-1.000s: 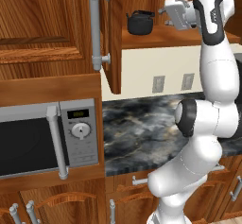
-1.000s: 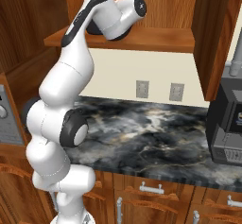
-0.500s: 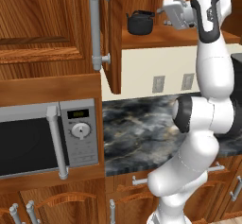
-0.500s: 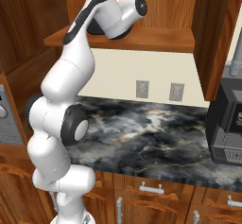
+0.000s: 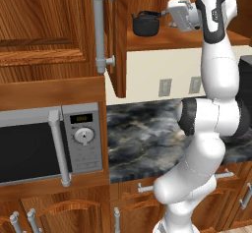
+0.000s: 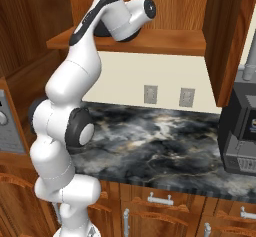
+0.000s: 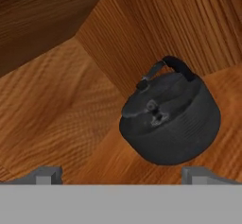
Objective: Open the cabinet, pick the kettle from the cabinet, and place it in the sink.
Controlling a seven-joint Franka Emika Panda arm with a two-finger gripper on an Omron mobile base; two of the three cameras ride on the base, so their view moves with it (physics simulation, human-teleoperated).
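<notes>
Since the earlier left base frames the hand has drawn in slightly toward the kettle (image 5: 146, 23), while the kettle itself, the open door and the base views are unchanged. The cabinet (image 5: 49, 25) stands open, its door (image 5: 117, 35) swung out edge-on toward the camera, with its long silver bar handle (image 5: 100, 28) on the left side of it. The kettle sits upright on the cabinet's bottom shelf (image 5: 197, 38), near the left side of the opening, its arched handle on top. The gripper (image 5: 172, 16) is level with the kettle and just to its right, apart from it. In the hand view the kettle (image 7: 171, 119) lies ahead of the two light grey fingertips (image 7: 45, 175), slightly right of centre, lid knob and handle visible, resting on the wooden shelf close to the inner corner of the cabinet. The jaws stand spread wide with nothing between them; contact with the kettle is not evident, though the left base view is too coarse to judge the gap precisely. Below, the marbled desk (image 5: 142, 133) runs beneath two wall outlets (image 5: 165, 87), with a microwave (image 5: 49, 143) set into the cabinetry at left. In the right base view the black coffee machine (image 6: 242, 131) stands on the desk at the right edge, and the arm's wrist is at the shelf front.
</notes>
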